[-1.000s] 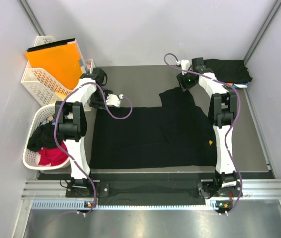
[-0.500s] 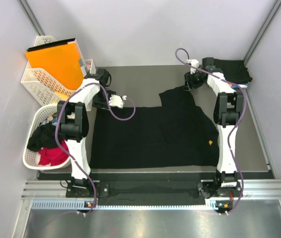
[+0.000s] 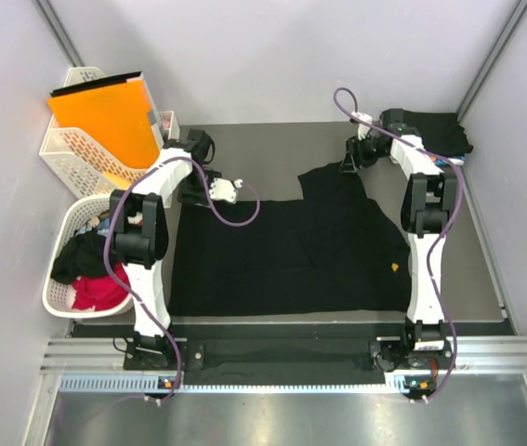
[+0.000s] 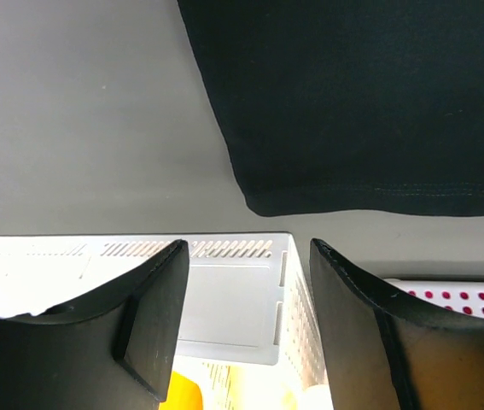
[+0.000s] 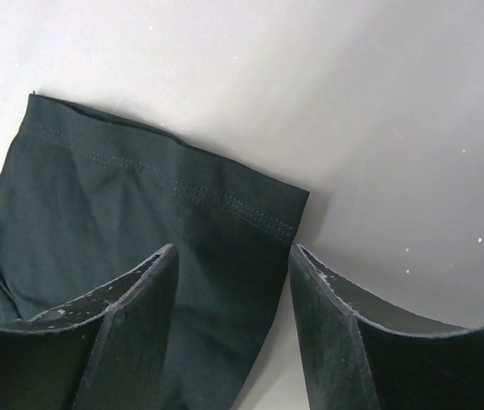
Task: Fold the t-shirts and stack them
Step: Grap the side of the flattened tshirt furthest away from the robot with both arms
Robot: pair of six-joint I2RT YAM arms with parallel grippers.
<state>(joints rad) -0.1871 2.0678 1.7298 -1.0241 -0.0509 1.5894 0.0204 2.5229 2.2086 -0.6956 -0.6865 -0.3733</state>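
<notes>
A black t-shirt (image 3: 291, 255) lies spread flat across the grey worktop (image 3: 263, 149), one sleeve (image 5: 139, 222) reaching toward the far right. The right gripper (image 3: 349, 165) hangs over that sleeve's stitched hem, its jaws apart and straddling the cloth edge; whether they touch the fabric is hard to tell from the wrist camera. The left gripper (image 3: 229, 189) hovers just beyond the shirt's far left corner, jaws apart with nothing between them. A dark folded pile (image 3: 430, 130) sits in the worktop's far right corner. At far left, a white lattice basket (image 3: 63, 153) holds an orange folder (image 3: 105, 116). Nearer, a second basket (image 3: 59, 299) holds crumpled black and red garments (image 3: 91, 283).
</notes>
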